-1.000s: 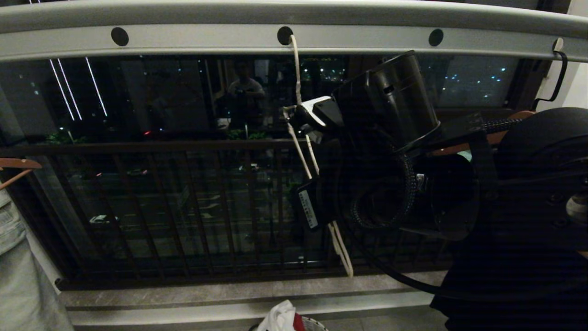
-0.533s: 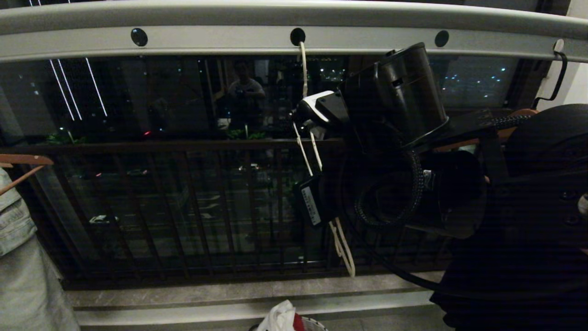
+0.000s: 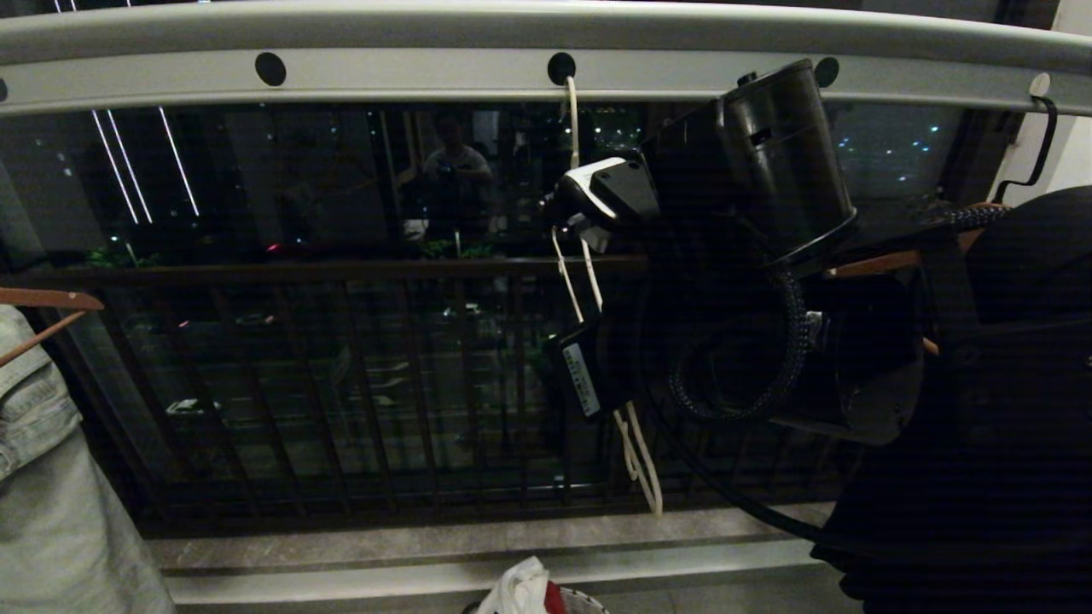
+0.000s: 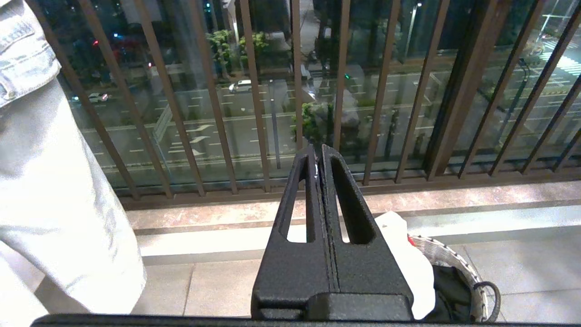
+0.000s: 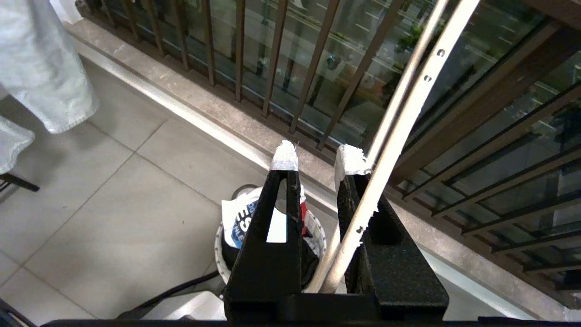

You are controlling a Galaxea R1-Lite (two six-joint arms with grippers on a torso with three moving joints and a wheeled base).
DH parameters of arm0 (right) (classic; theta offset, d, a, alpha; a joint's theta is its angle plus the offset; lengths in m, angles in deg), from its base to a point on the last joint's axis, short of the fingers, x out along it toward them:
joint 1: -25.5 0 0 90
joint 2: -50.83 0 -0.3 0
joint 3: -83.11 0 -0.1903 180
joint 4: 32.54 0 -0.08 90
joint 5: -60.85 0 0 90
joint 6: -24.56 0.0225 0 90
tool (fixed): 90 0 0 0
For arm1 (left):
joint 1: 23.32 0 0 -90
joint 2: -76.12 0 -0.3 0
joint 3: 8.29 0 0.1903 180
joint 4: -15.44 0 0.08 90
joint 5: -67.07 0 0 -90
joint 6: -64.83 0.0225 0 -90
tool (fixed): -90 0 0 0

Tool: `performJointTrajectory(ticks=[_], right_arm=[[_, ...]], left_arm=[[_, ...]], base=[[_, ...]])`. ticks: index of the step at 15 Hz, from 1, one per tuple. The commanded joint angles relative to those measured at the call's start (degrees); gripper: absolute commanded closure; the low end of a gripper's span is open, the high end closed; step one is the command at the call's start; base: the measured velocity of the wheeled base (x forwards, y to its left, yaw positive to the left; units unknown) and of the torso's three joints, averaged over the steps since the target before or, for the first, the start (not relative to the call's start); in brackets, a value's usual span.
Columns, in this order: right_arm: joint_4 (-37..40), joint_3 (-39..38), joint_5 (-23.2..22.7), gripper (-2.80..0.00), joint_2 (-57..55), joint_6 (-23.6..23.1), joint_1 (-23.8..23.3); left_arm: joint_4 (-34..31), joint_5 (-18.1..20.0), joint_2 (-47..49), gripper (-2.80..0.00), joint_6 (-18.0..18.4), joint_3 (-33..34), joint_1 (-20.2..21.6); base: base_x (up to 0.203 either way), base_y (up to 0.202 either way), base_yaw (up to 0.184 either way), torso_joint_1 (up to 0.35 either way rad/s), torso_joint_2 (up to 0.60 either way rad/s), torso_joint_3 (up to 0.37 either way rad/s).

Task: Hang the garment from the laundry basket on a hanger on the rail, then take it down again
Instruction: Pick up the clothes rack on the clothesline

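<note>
R gripper is well below the rail, fingers set a little apart with the cream wire hanger running through the gap. In the wrist view the wire lies against the inside of one taped fingertip; looks like a loose hold, but I can't be sure the other finger touches it. The hanger's hook goes up from the fingers into one of the round holes in the rail's strip, and its two wire arms trail down below the fingers, empty, no cloth on them. The arm's bulky black body and cable loop sit right behind the fingers and block much of the hanger and the R side of the window.

Far below the fingers, on the tiled floor by the sill, stands the laundry basket with the white T-shirt bunched in it, blue logo showing, something black under it.

L gripper is parked low, fingers pressed tight together, holding nothing, basket just beside and below them.

Beyond both: dark balcony bars and glass. Off to the L, a pale grey-green garment on a brown wooden hanger.
</note>
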Motion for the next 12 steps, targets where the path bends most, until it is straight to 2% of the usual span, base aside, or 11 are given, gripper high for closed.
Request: performJointTrajectory(ticks=[1,4,12], right_arm=[[0.07,-0.15,0.47,0.00,0.60,0.02,0.21],[0.07,-0.32,2.48,0.00,0.81,0.02,1.60],[-0.11,-0.17,3.87,0.00,1.94,-1.03,3.38]], left_arm=[[0.00,0.04,0.06,0.00,0.03,0.00,0.00],[0.00,-0.04,0.06,0.00,0.03,0.00,0.00],[0.00,0.04,0.06,0.00,0.03,0.00,0.00]], base=[[0.000,0.000,0.000,0.000,0.00,0.000],[0.000,0.000,0.000,0.000,0.00,0.000],[0.000,0.000,0.000,0.000,0.00,0.000]])
